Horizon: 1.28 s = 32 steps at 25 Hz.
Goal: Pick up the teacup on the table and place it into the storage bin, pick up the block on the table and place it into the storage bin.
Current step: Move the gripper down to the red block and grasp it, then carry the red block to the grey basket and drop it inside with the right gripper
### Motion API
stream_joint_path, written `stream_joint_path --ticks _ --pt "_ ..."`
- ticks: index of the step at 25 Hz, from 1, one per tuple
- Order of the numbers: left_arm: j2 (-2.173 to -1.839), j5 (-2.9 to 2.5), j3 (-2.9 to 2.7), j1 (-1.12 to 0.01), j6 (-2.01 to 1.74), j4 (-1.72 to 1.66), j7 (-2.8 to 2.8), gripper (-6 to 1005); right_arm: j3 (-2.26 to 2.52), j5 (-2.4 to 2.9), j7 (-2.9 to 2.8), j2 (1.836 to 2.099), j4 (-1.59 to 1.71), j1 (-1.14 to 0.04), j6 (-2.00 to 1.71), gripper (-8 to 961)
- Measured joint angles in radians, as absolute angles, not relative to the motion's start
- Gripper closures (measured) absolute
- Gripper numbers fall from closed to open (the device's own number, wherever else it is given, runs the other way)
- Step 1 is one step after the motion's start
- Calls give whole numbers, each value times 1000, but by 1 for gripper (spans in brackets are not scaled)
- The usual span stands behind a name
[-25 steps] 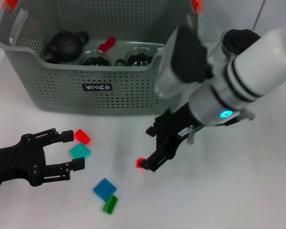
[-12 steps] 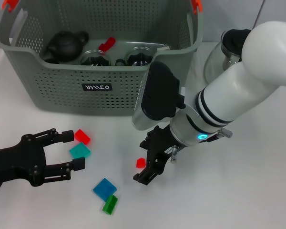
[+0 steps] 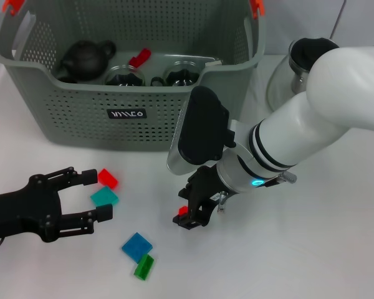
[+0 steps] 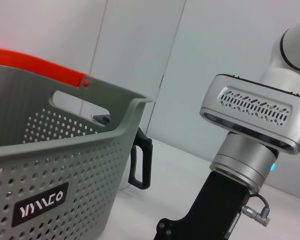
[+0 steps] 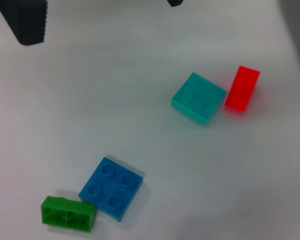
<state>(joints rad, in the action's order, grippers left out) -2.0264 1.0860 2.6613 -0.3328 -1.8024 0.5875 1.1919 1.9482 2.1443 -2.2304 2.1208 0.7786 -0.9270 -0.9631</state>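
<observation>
My right end effector (image 3: 186,218) straddles a small red block (image 3: 183,211) on the desk (image 3: 311,249), fingers apart; next I close, then lift toward the storage bin (image 3: 81,112). My left end effector (image 3: 90,196) waits open.

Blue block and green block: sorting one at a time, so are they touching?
Touching. The right wrist view shows the green block pressed against the blue block at one corner, no table between them.
</observation>
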Motion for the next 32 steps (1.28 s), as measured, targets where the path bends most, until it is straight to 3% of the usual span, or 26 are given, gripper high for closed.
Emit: stream_joint_path --ticks 6,25,32 --pt "-2026 1086 2661 -332 -1801 587 1192 145 1959 2121 -2229 2120 778 -925 -956 471" --pt "-2026 1089 2661 -330 -1799 588 1192 145 1965 2115 -2231 2118 766 -931 -962 596" --pt "-2024 1089 2661 -330 -1799 587 1194 145 1945 2116 -2233 2108 812 -917 -991 752"
